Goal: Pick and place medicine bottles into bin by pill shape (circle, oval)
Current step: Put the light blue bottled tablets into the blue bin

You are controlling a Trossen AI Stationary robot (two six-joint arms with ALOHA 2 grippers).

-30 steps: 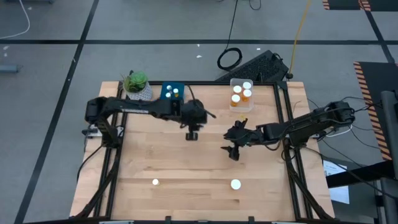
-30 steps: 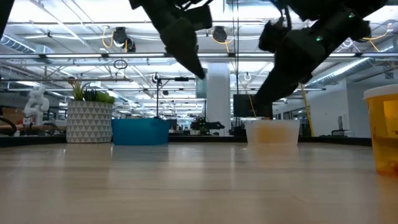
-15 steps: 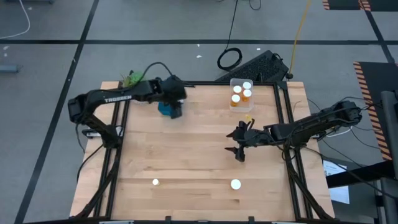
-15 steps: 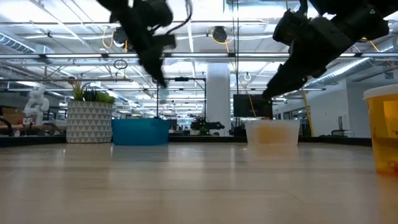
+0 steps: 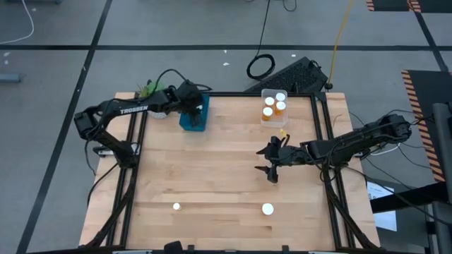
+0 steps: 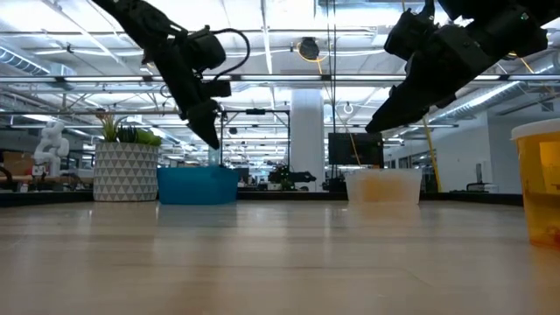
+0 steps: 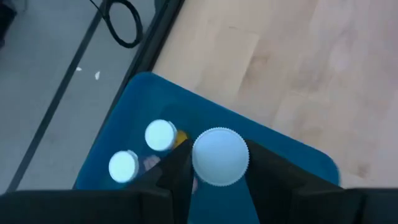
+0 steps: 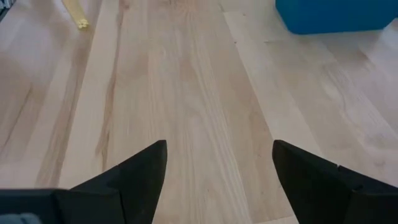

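My left gripper (image 5: 194,113) hangs over the blue bin (image 5: 193,121) at the table's far left, shut on a medicine bottle with a white cap (image 7: 219,155). Three more white-capped bottles (image 7: 160,134) (image 7: 123,166) stand in that bin. My right gripper (image 5: 272,164) is open above the table's right half, with only bare wood between its fingers (image 8: 217,162). A clear bin (image 5: 274,106) at the far edge holds three bottles. Two bottles (image 5: 176,207) (image 5: 268,209) stand on the table near the front. My left gripper pinches the bottle between its two fingers (image 7: 180,171), just under the white cap (image 7: 219,155). The fingers point down from above. The bottle stands upright in the hold, over the inside of the blue bin (image 7: 292,162); its body is hidden by the cap.
A potted plant (image 6: 127,166) stands left of the blue bin (image 6: 197,185), close to my left arm. In the low view an orange bottle (image 6: 538,184) stands very near the camera at the right. Bare wood lies across the table's middle (image 5: 212,169).
My left gripper has swung from the table's middle toward the far left corner and come down over the blue bin. My right gripper has stayed open.
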